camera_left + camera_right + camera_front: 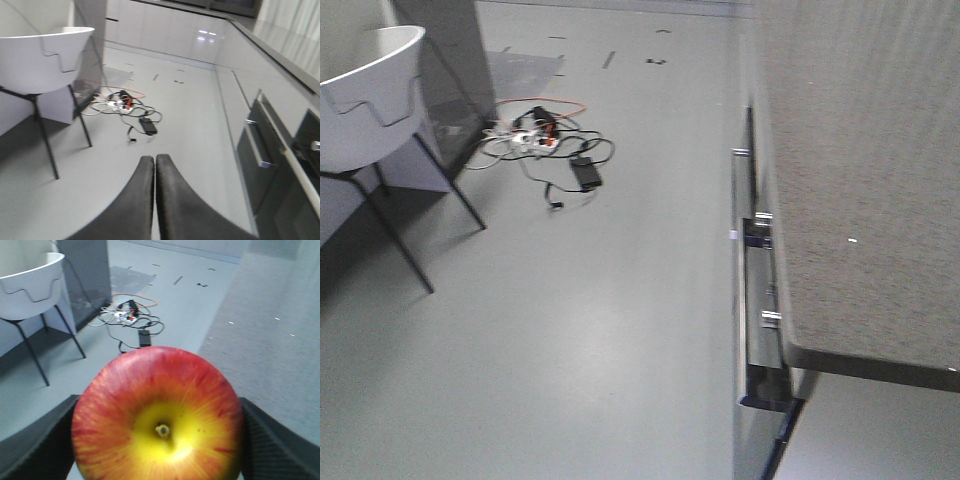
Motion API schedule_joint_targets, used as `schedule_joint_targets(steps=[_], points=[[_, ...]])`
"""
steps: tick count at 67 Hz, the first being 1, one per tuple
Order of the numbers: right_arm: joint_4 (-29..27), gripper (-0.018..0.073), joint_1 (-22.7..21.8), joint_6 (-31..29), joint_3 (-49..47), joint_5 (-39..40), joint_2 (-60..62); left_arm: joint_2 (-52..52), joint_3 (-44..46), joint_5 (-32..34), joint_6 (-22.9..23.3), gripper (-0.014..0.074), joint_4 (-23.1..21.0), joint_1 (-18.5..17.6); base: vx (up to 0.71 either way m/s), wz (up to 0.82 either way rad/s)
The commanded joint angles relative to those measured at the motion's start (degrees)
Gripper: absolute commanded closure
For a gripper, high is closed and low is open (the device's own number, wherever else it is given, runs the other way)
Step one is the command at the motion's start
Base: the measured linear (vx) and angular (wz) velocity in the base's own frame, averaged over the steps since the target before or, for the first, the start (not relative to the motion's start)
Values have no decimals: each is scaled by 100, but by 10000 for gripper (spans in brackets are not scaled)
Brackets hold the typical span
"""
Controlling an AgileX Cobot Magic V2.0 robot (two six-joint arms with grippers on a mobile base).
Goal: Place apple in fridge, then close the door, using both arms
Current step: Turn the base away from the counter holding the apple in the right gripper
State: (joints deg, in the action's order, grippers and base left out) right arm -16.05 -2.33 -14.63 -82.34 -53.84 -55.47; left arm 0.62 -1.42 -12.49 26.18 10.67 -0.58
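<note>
Red-yellow apple [157,415], glossy, probably slippery, sits clamped at its widest girth by right fingers [40,450]; left fingers [135,205] meet, empty.

Apple [157,415]: round and glossy, red streaks grading to a yellow patch around its dimpled end, which faces the wrist camera. It sits clamped between the two black fingers [35,445] of the right gripper [159,447], touching both. Left gripper [154,165]: black fingertips pressed together.
</note>
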Motion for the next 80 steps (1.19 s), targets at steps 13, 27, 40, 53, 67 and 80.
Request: schedule_joint_targets(steps=[13, 27, 40, 53, 67, 80], points=[[-78, 356, -1, -30, -166, 474, 49, 91, 107, 418, 20, 603, -16, 8, -6, 54], [-78, 356, -1, -30, -166, 474, 49, 91, 107, 418, 20, 603, -16, 8, -6, 55], [-78, 356, -1, -30, -166, 474, 49, 91, 107, 418, 20, 603, -16, 8, -6, 49], [-78, 356, -1, -30, -166, 474, 49, 91, 107, 418, 20, 603, -16, 8, -4, 41], [-78, 356, -1, -30, -166, 474, 49, 91, 107, 418, 20, 603, -16, 8, -2, 32], [-78, 356, -1, -30, -166, 474, 49, 91, 107, 418, 20, 603, -16, 8, 0, 28]])
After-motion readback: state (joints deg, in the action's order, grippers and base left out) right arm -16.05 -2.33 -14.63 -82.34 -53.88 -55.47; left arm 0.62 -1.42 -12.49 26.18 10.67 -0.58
